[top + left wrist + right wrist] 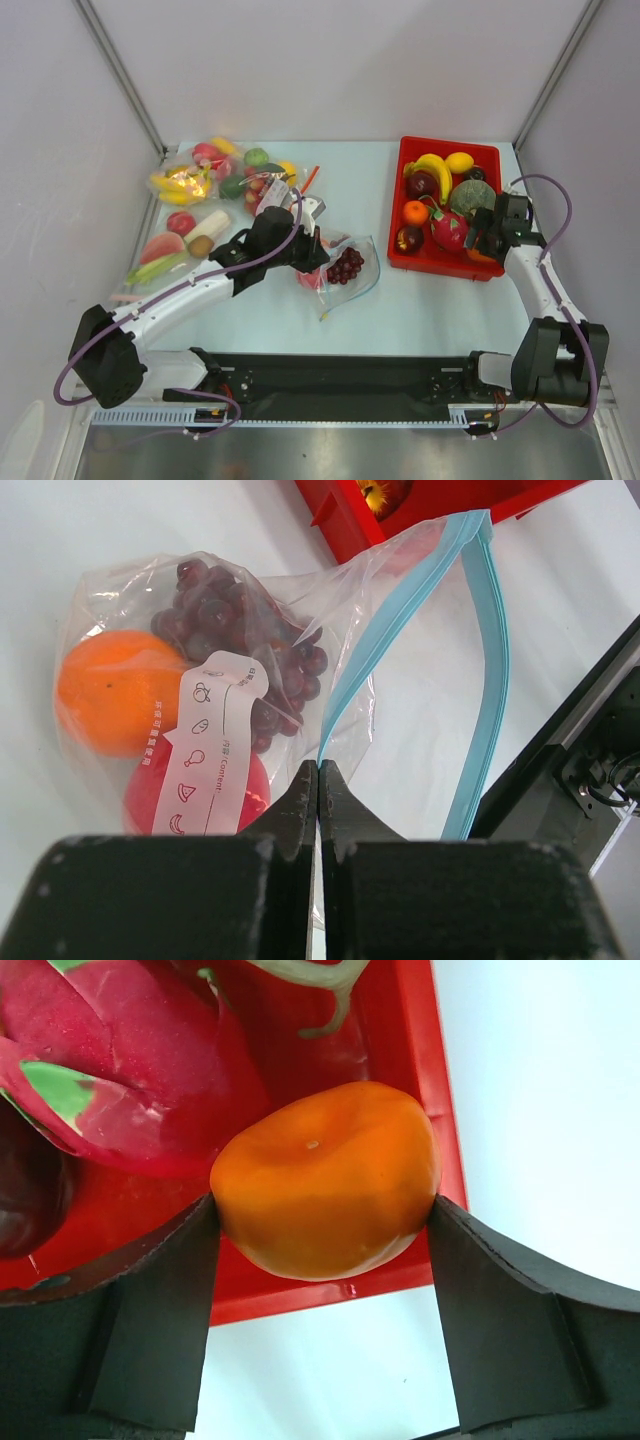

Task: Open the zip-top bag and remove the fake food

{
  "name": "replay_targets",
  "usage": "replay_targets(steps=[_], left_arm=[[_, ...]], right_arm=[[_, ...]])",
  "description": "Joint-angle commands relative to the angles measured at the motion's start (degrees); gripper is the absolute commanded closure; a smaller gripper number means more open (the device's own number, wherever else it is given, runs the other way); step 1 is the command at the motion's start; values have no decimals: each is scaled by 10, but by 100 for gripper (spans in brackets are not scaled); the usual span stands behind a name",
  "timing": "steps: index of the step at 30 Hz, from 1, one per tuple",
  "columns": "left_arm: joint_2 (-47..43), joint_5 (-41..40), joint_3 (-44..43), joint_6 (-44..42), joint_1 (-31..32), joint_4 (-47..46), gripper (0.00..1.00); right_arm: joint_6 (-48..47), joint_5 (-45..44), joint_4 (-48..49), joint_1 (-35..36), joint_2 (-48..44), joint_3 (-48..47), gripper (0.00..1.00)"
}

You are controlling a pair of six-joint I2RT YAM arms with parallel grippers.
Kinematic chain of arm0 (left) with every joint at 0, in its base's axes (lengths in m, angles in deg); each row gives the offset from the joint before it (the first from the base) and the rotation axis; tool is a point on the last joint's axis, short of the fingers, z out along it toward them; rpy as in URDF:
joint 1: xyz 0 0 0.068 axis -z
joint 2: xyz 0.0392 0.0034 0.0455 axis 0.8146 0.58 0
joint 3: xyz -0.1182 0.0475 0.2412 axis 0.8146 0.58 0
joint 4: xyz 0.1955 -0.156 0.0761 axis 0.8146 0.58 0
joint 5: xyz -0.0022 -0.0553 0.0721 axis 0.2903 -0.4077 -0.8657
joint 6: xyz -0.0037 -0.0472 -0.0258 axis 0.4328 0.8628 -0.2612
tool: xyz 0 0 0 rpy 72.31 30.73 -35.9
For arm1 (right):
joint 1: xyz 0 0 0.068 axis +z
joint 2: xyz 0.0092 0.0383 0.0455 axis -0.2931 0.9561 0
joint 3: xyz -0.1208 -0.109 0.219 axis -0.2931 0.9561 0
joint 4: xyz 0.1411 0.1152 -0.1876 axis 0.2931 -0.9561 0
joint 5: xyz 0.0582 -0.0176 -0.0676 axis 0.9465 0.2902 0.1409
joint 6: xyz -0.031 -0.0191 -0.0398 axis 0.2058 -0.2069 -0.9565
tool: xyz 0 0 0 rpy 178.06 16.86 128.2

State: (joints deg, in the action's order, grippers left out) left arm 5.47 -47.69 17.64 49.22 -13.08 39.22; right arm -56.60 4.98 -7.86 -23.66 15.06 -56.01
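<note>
**Zip-top bag open, most of the food yet to come out**

Zip-top bag (345, 272) lies mid-desk, at about 8 o'clock from the red tray (440, 271). Its mouth is parted: my left wrist view shows the two blue strips (408, 610) well apart. My left hand (318, 775) is pinched fully together on the bag's film just below one strip, pinning it. So I judge the opening done.

Inside I see an orange ball (115, 705) at 9 o'clock, purple grapes (240, 650) at 12 and a red piece (145, 785) at 7, partly behind a white label (215, 740).

My right hand (322, 1210) is spread wide over the tray's near corner. Its pads touch both sides of an orange-coloured fruit (325, 1180) beside the dragon fruit (120, 1070). By my reckoning that one piece is out, and three are left to fetch.
</note>
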Motion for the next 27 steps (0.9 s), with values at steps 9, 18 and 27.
replay_targets(steps=[9,18,27], left_arm=[[-18,3,2,-14,-4,-4,100],[-27,11,9,-14,-4,-6,100],[-40,8,18,-15,-4,-5,100]], right_arm=[[4,-28,11,-2,12,-27,32],[-4,-29,-9,-1,-6,-38,12],[-7,-27,-26,0,-18,-43,0]])
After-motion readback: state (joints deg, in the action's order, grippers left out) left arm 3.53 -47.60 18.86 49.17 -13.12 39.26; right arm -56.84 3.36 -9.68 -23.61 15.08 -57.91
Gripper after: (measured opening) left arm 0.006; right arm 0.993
